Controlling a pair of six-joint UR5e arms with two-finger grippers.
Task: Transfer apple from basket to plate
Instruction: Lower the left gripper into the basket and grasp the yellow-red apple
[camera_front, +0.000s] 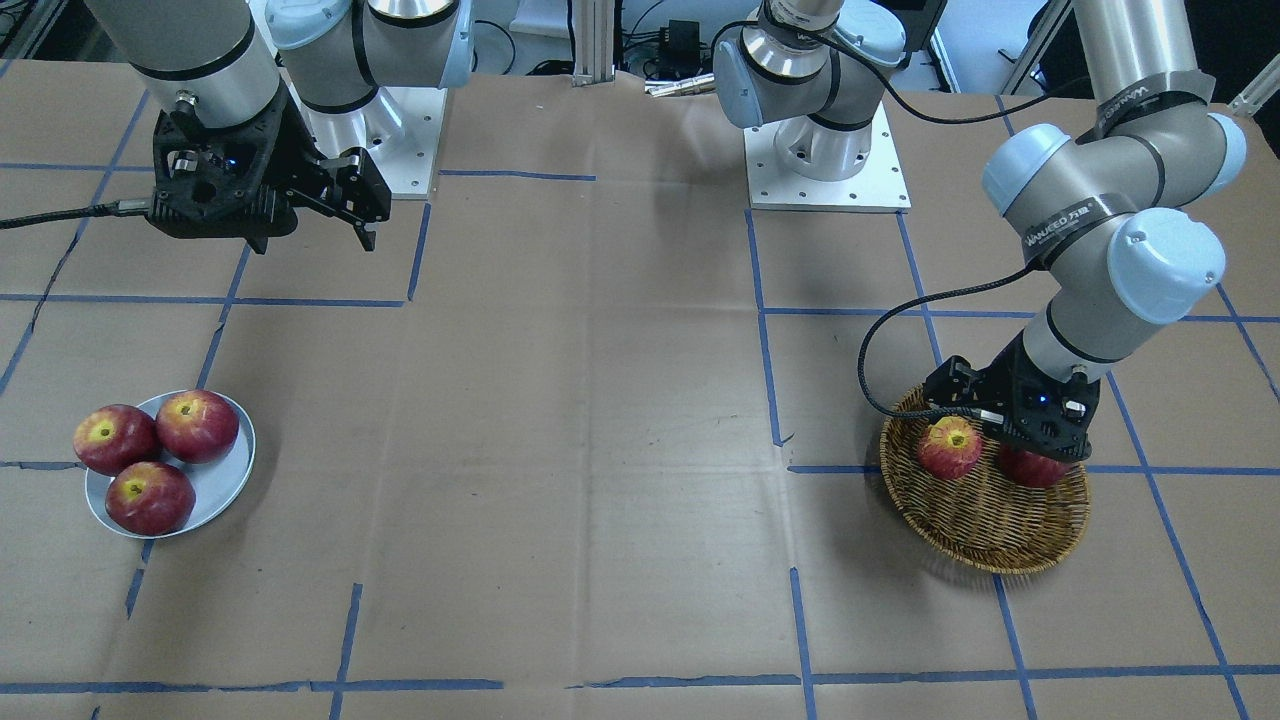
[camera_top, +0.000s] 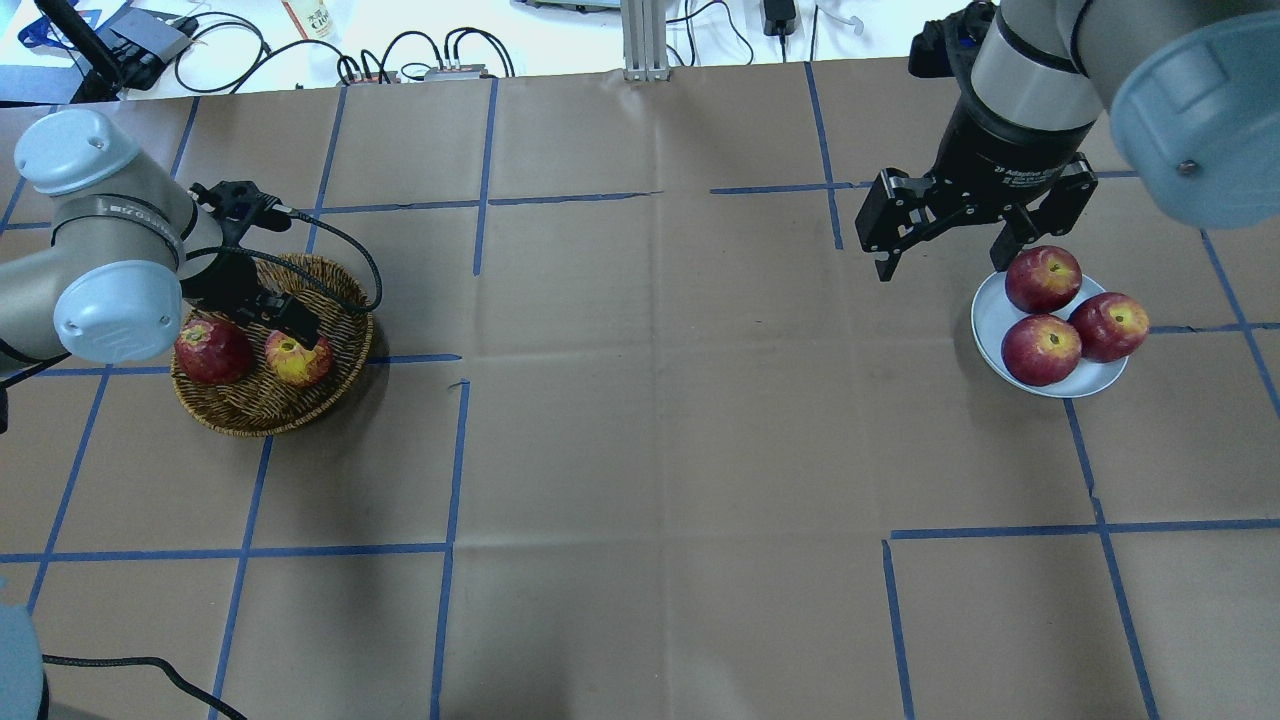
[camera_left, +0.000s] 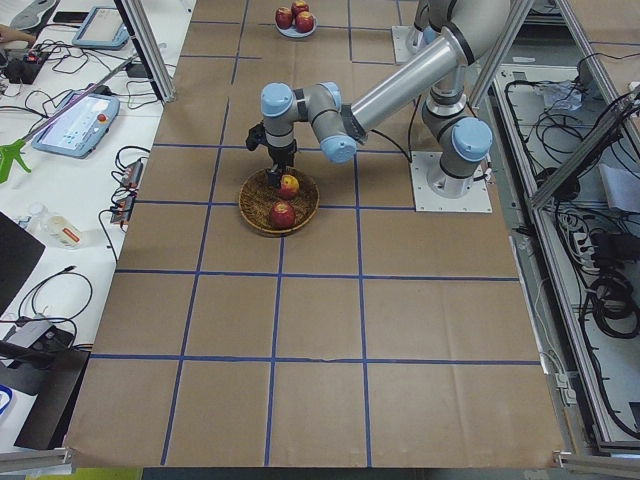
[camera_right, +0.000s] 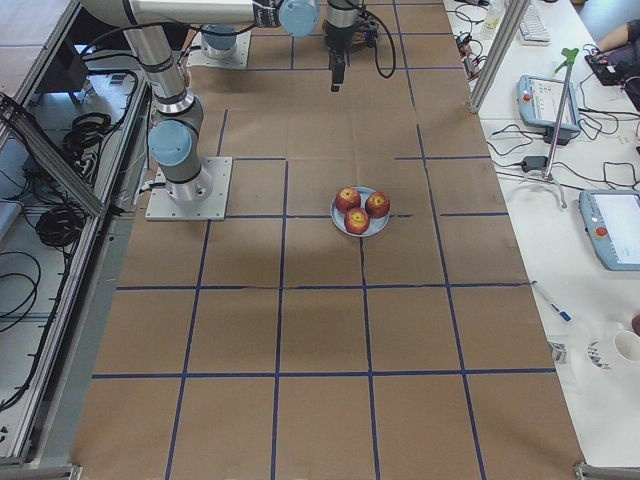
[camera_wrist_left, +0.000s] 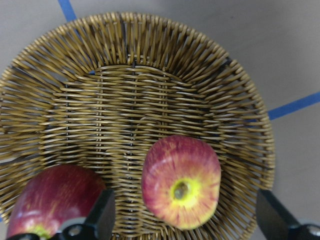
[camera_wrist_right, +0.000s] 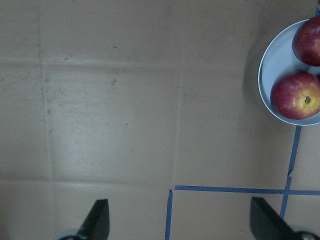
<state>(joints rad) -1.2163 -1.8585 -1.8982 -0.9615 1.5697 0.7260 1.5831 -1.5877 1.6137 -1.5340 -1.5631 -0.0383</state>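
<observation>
Apple, where is it?
— In the basket, below the wide-spread left end effector.
— And the right end effector?
— Spread wide too, holding nothing, above the bench beside the plate.

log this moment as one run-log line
left gripper open, fingers above apple in basket | right gripper open, empty, raised | plate holds three apples | darker apple also in basket
</observation>
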